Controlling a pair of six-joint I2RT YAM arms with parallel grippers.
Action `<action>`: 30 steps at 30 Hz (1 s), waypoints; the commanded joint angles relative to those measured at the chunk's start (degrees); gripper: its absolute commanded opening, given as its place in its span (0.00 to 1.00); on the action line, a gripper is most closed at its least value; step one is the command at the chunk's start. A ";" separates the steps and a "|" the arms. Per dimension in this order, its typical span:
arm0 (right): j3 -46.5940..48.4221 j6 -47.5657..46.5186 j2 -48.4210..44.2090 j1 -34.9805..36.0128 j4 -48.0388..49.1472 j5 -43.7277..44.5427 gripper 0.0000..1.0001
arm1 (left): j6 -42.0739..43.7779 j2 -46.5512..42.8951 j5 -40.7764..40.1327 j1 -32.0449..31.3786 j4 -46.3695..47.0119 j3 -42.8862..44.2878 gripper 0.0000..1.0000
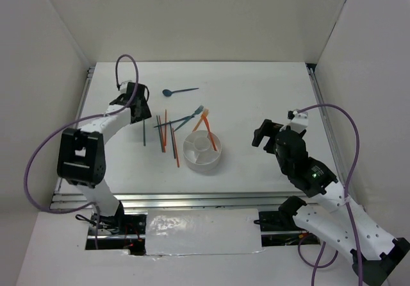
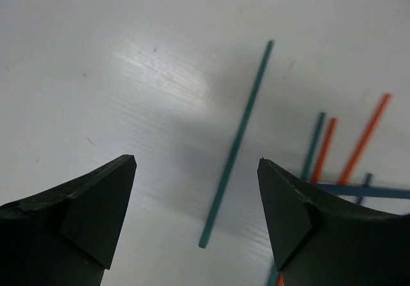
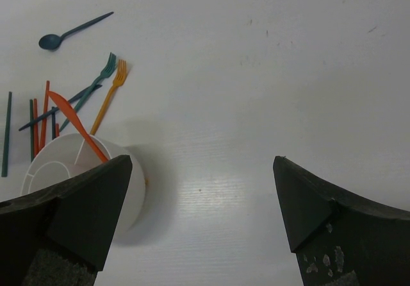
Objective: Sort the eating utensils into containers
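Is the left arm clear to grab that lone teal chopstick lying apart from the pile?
Probably yes. The left end effector is open right above the teal chopstick, which lies alone on the table; the other chopsticks sit off to one side.

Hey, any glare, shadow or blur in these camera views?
Left wrist view: bright glare on the table left of the teal chopstick; the left gripper looks soft-edged. Right wrist view: the white holder casts a soft shadow rightward. Top view: even light, sheen on the near sheet.

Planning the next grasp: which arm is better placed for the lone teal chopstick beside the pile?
Left: left gripper hovers over the teal chopstick, jaws open; right gripper sits beyond the white holder.
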 commanded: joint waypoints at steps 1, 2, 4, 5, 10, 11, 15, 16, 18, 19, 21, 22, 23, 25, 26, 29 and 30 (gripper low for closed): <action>-0.71 0.08 -1.46 -0.31 3.98 -0.37 1.00 | -1.94 6.94 -5.41 0.20 -8.64 2.93 0.90; -0.62 -0.09 -1.37 -0.31 3.90 -0.63 1.00 | -1.93 8.80 -4.44 1.08 -8.81 3.55 0.90; -0.18 0.26 -0.94 -0.31 3.55 -0.45 1.00 | -1.49 13.02 -1.03 1.96 -8.29 5.04 0.87; -0.01 0.26 -0.67 -0.22 3.02 -0.54 1.00 | -1.41 13.99 -0.22 2.49 -8.11 5.66 0.85; -0.09 -0.18 -0.58 -0.13 2.49 -0.37 1.00 | -0.09 15.58 3.55 3.28 -4.42 5.31 0.80; -0.18 -0.18 -0.50 -0.31 2.58 -0.37 1.00 | 0.35 16.02 4.52 3.80 -4.15 6.01 0.78; 0.17 -0.01 0.29 -0.31 2.58 -0.63 1.00 | 0.35 18.48 4.45 3.98 -5.03 6.98 0.72; 0.26 0.00 0.47 -0.22 2.40 -0.63 1.00 | 0.09 18.14 4.27 4.07 -4.94 6.63 0.72; 0.70 0.26 1.00 -0.31 2.31 -0.80 1.00 | 0.00 15.69 5.58 4.16 -2.67 4.18 0.75; 0.70 0.26 1.09 -0.31 2.40 -0.80 1.00 | -0.09 14.54 6.11 4.25 -1.96 3.38 0.79; 0.78 0.26 1.18 -0.31 2.58 -1.07 1.00 | -0.35 11.65 6.99 4.25 -0.64 1.71 0.82; 0.87 0.09 1.18 -0.31 2.75 -1.16 1.00 | -0.26 10.93 6.82 4.42 -0.81 1.53 0.85; 1.05 -0.18 1.26 -0.31 2.75 -1.16 1.00 | 0.00 10.23 6.65 4.60 -1.07 1.88 0.87; 1.31 -0.35 1.35 -0.31 3.10 -1.07 1.00 | 0.35 9.96 7.26 6.17 -4.40 3.63 0.88; 1.66 -0.62 1.53 -0.31 3.19 -1.07 1.00 | 0.70 10.22 7.52 6.70 -6.24 5.90 0.88; 1.75 -0.44 1.61 -0.31 4.16 -1.51 1.00 | 2.63 9.09 5.68 8.73 -11.08 7.86 0.93; 1.67 -0.27 1.44 -0.22 4.51 -1.94 1.00 | 3.51 8.38 5.24 10.38 -12.49 7.86 0.96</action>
